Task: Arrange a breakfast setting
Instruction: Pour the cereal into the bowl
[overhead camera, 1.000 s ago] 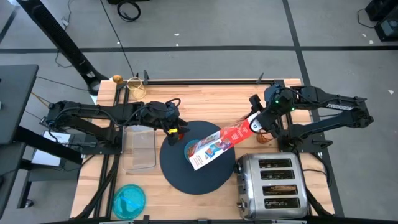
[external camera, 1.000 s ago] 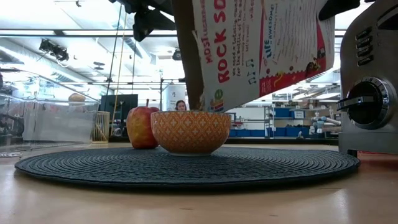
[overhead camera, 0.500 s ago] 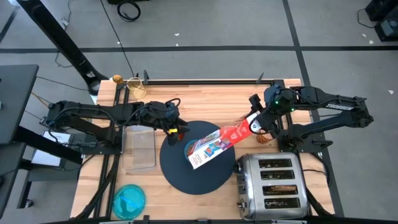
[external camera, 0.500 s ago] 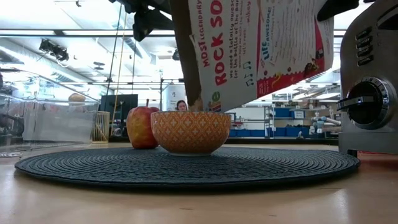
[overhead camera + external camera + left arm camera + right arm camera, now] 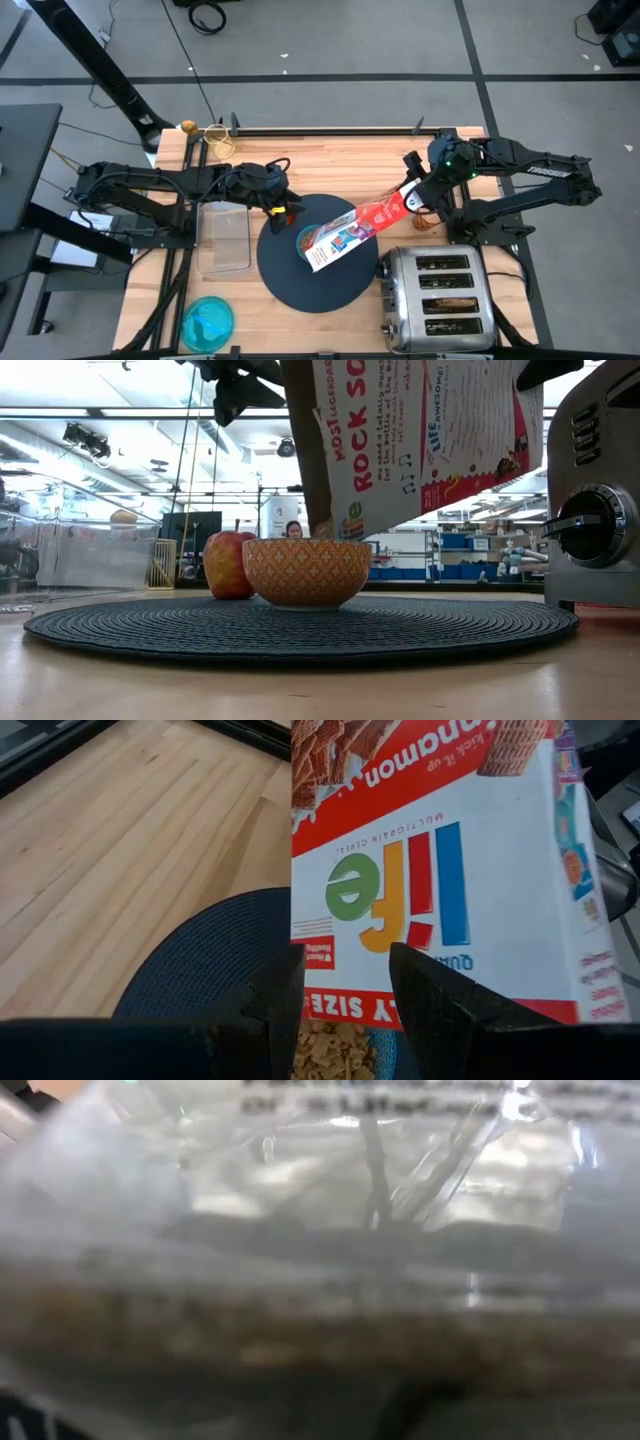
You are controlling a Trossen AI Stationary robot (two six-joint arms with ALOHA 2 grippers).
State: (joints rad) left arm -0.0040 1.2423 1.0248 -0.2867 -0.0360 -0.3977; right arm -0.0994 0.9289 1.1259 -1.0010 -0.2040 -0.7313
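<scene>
A red-and-white cereal box (image 5: 345,232) hangs slanted over the small bowl (image 5: 303,238), which stands on the dark round mat (image 5: 300,285). Cereal lies in the bowl (image 5: 330,1055). The box's lower end is just above the bowl's rim (image 5: 306,572). My right gripper (image 5: 408,200) is shut on the box's raised end. The red apple (image 5: 229,564) stands on the mat beside the bowl. My left gripper (image 5: 345,960) is open and empty, hovering by the apple (image 5: 287,211) at the mat's far-left rim. The teal plate (image 5: 207,322) lies at the near left. My right gripper holds the cereal box by its raised end (image 5: 393,208), coming from the table's right side. The box slants down toward the left, lifted clear, its lower end (image 5: 335,525) over the bowl. A clear bag fills the right wrist view and hides the fingers.
The chrome toaster (image 5: 437,300) stands at the near right, close to the mat; something brown shows in one slot. The clear tray (image 5: 222,238) lies left of the mat. A brownish thing (image 5: 427,222) sits partly under the right arm.
The box in my right gripper has hardly moved, staying tilted over the bowl. The bowl, the apple and my left gripper have kept still.
</scene>
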